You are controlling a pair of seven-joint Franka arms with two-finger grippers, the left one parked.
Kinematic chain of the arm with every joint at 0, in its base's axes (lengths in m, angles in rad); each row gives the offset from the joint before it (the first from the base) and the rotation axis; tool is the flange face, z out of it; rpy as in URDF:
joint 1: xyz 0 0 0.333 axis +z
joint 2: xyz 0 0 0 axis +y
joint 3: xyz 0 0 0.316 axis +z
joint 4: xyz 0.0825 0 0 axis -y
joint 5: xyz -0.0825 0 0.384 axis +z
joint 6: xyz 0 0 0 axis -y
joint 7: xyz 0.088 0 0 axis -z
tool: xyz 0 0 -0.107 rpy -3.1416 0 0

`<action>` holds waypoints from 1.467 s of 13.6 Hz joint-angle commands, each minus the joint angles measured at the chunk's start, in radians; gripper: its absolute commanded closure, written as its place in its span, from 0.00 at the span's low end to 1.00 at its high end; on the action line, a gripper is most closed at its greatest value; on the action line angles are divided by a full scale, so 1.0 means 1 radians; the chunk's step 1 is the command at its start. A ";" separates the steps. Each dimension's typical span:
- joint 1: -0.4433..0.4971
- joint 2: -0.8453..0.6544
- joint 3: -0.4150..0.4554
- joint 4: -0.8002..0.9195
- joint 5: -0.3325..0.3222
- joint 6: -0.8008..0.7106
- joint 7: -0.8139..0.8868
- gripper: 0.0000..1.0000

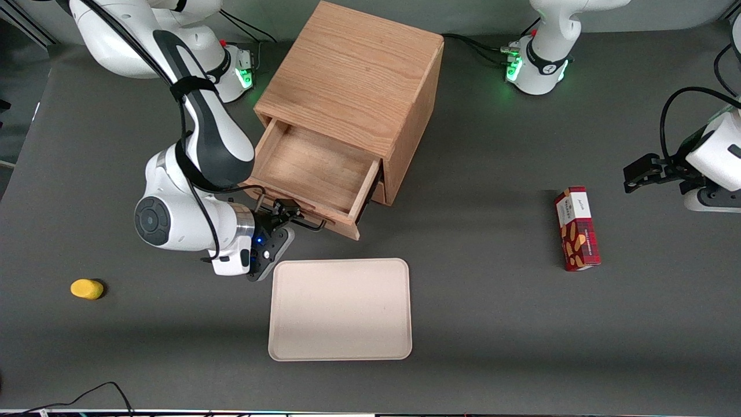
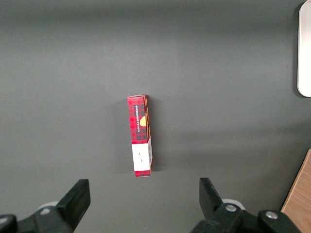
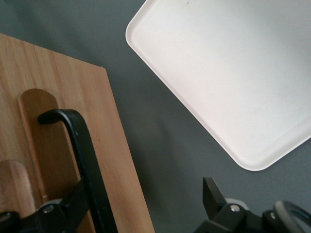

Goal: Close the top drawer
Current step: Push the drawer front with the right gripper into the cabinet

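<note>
A: Where's the drawer [image 1: 315, 174]?
B: Pulled well out of the cabinet [image 1: 353, 75], empty inside, front panel facing the tray [image 1: 340, 310].

A: Gripper [image 1: 285, 215]?
B: At the drawer front, level with the handle [image 3: 80, 145]. Jaws spread wide, holding nothing. One finger [image 3: 63, 208] sits right against the handle bar; the other [image 3: 216, 199] hangs over bare worktop [image 3: 165, 145] between drawer and tray.

A: Anything else?
B: Red box [image 1: 576, 227] toward the parked arm's end, yellow item [image 1: 87, 288] toward the working arm's.

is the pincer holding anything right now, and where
Nothing is held. The pincer is open at the top drawer front: one finger beside the black handle, the other off the drawer's edge.
</note>
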 commanded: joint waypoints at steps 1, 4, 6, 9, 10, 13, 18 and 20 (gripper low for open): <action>-0.007 -0.053 0.022 -0.074 0.002 0.024 0.023 0.00; -0.007 -0.075 0.027 -0.114 0.002 0.048 0.034 0.00; -0.008 -0.087 0.043 -0.134 0.003 0.056 0.062 0.00; -0.010 -0.098 0.056 -0.157 0.003 0.076 0.082 0.00; -0.010 -0.102 0.057 -0.160 0.003 0.076 0.101 0.00; -0.010 -0.116 0.071 -0.183 0.003 0.091 0.151 0.00; -0.010 -0.125 0.100 -0.198 0.002 0.101 0.221 0.00; -0.011 -0.127 0.105 -0.203 -0.001 0.105 0.217 0.00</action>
